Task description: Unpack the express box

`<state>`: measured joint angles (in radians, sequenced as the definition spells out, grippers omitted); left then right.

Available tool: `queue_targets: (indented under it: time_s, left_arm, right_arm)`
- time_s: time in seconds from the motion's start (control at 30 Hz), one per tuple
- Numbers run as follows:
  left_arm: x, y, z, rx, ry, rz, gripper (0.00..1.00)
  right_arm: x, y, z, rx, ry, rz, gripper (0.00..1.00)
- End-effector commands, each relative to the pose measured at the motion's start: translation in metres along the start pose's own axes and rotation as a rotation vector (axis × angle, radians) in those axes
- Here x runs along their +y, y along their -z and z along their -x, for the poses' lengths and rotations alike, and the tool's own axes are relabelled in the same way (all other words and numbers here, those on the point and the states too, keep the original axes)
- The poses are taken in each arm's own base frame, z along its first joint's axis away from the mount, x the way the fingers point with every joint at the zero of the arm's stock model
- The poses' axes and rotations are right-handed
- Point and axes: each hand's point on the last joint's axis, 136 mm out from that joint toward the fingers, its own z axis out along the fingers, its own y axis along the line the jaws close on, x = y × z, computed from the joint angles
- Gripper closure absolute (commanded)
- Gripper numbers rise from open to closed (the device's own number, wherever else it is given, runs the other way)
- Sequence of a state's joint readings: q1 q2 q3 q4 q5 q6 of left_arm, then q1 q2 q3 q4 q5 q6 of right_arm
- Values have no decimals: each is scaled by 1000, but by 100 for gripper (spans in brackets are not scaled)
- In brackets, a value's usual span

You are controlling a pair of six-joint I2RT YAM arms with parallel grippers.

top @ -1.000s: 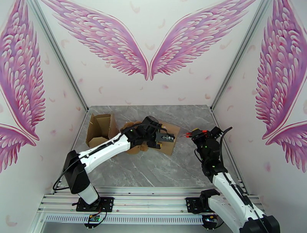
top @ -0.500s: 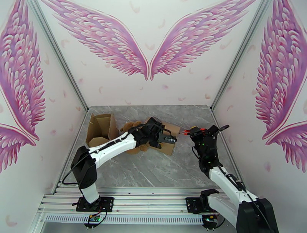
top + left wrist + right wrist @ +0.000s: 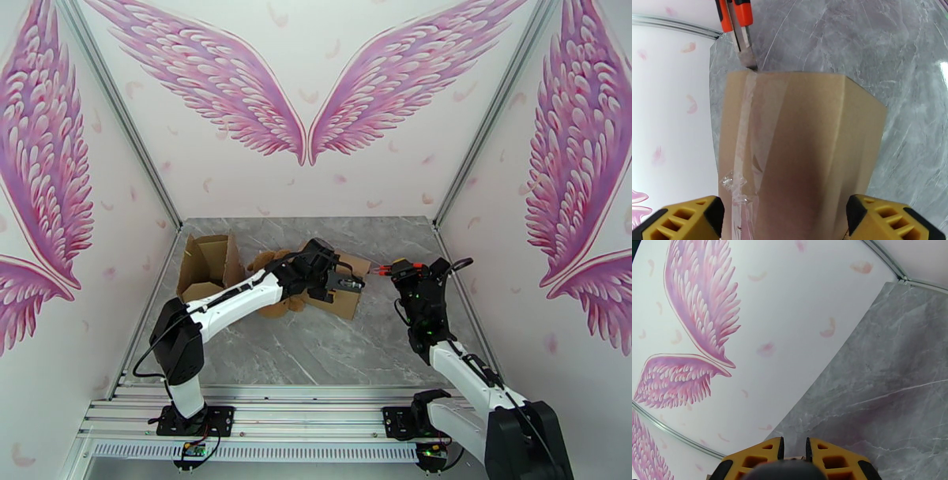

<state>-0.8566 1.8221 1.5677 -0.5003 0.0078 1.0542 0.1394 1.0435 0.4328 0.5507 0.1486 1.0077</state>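
The express box [image 3: 350, 294] is a sealed brown carton lying flat at mid-table; clear tape [image 3: 744, 130] runs along its top. My left gripper [image 3: 340, 283] hovers on it, open wide, and its yellow fingers [image 3: 691, 219] overlap both sides of the top face [image 3: 802, 142]. My right gripper [image 3: 404, 273] is shut on an orange utility knife [image 3: 385, 271]. In the left wrist view the knife [image 3: 735, 15] comes in from the top, its blade tip [image 3: 750, 63] at the box's far edge, on the tape seam. The right wrist view has its fingers [image 3: 762, 457] nearly together.
An open, upright cardboard box [image 3: 208, 267] stands at the left of the table. A brown plush toy [image 3: 272, 262] lies between it and the express box, partly under my left arm. The grey marble table [image 3: 316, 347] has bare room in front.
My left arm has reached farther right over the box and settled. My right gripper has swung the knife slightly left and up, to the box's edge.
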Motion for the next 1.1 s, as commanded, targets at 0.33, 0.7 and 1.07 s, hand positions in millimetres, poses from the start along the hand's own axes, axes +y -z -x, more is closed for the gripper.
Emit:
queue_targets:
  time_s: [0.33, 0.7, 1.07]
  left_arm:
    - [7, 0, 5, -23, 15, 7, 14]
    - [24, -8, 7, -54, 60, 56, 15]
    - [39, -20, 18, -106, 134, 77, 15]
  right_arm:
    - [14, -6, 17, -67, -47, 50, 100]
    - [-15, -3, -7, -3, -187, 2, 100]
    - [-33, 20, -21, 53, -332, -53, 100]
